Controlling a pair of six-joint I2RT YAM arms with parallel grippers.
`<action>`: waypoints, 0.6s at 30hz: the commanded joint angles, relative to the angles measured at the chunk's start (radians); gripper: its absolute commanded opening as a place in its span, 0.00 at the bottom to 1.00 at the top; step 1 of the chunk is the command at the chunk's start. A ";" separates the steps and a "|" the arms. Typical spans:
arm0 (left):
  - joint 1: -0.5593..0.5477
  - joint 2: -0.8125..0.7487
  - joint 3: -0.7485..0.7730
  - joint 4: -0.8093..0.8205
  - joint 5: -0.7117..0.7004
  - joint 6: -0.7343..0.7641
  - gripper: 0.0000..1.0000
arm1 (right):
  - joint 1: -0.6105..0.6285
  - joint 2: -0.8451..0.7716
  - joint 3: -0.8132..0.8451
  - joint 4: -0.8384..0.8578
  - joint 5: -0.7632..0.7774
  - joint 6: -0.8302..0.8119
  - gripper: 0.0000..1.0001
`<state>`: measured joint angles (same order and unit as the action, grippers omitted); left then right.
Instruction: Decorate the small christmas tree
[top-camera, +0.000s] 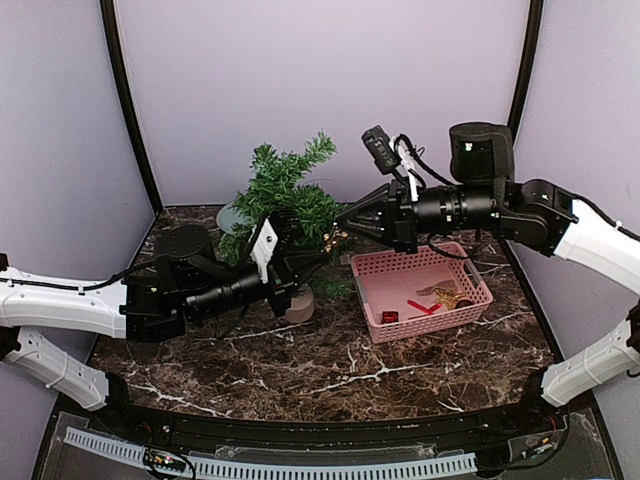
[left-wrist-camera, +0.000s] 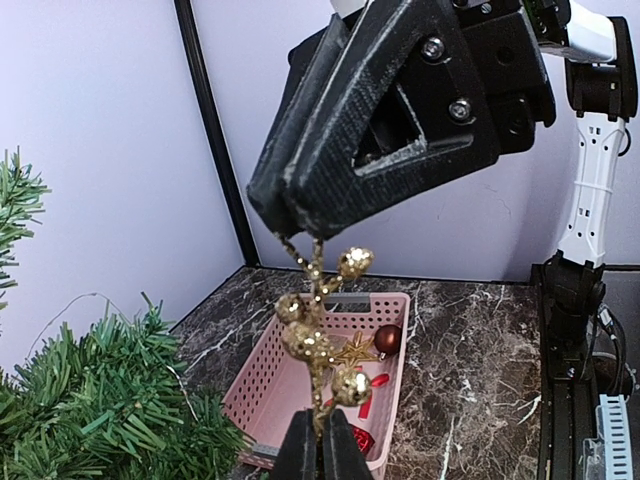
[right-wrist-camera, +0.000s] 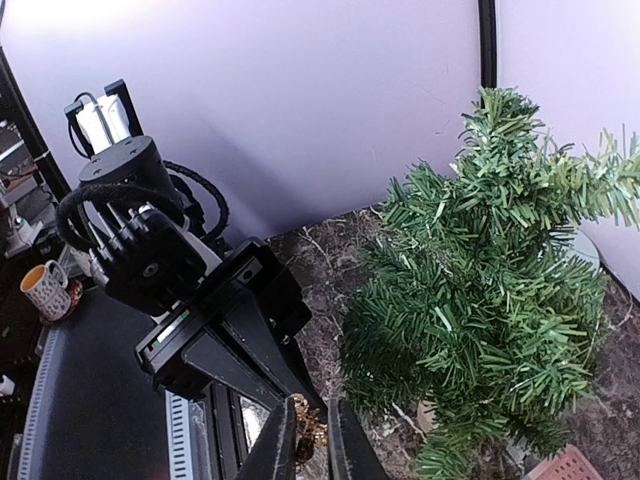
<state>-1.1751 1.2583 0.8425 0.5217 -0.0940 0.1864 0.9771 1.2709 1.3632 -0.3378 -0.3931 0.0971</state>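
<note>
Both jaws pinch sprig (left-wrist-camera: 305, 340) — tree (top-camera: 285, 195) beside.

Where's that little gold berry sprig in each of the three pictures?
Top external: gold sprig near the centre.
Left wrist: gold sprig at centre, reaching the bottom edge.
Right wrist: gold sprig at the bottom edge, left of centre.
Shared landmark: the small christmas tree.

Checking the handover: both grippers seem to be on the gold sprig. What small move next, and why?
Probably open the left gripper: the right gripper is pinched on the top of the gold berry sprig, whose stem the left holds, so releasing lets it go to the small christmas tree.
</note>
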 joint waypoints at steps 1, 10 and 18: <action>0.006 -0.013 0.016 0.012 -0.012 0.009 0.00 | 0.009 0.009 0.036 0.020 -0.023 -0.003 0.06; 0.014 -0.050 -0.002 0.009 -0.016 -0.011 0.48 | 0.009 -0.014 0.046 0.055 0.062 -0.035 0.00; 0.041 -0.214 -0.101 0.013 0.004 -0.065 0.66 | 0.006 0.002 0.121 0.098 0.228 -0.167 0.00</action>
<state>-1.1522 1.1439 0.7811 0.5217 -0.0940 0.1574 0.9794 1.2770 1.4227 -0.3286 -0.2661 0.0097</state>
